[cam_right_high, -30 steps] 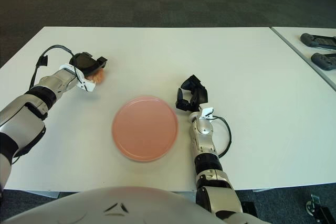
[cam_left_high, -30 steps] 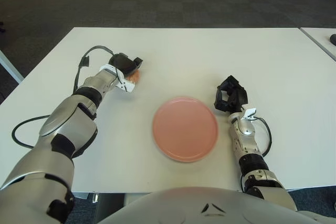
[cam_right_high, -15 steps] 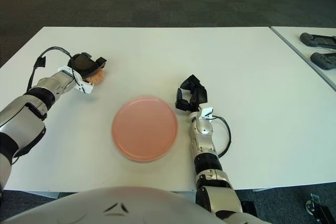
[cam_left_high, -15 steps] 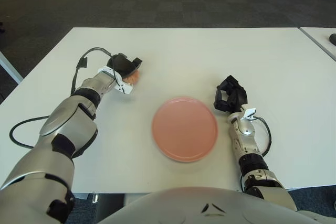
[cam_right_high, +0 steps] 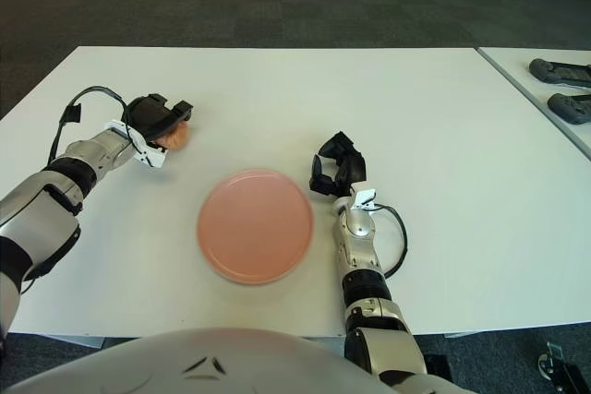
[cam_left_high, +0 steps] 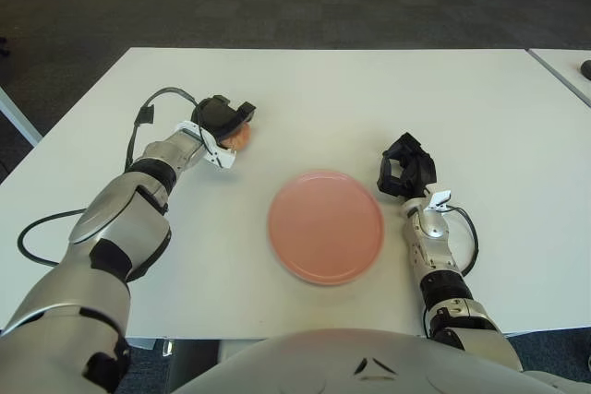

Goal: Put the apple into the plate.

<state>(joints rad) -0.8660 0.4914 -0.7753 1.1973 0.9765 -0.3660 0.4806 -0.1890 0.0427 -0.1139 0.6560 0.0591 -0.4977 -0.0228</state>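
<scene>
White table (cam_left_high: 305, 89) on dark carpet, apple at its left side under the robot's left hand.

The apple (cam_left_high: 241, 136) sits left of and beyond the pink plate (cam_left_high: 325, 225), well apart from it, with the left hand (cam_left_high: 224, 117) curled over its top, fingers closed around it. The right hand (cam_left_high: 404, 167) shows just right of the plate, fingers curled, holding nothing. Bare tabletop lies between apple and plate. Two dark controllers (cam_right_high: 560, 88) lie on a neighbouring table at right.

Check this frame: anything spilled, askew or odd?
Nothing stands out. Left hand is over the apple on the table; the plate lies flat, nothing on it; right hand beside its right edge.
</scene>
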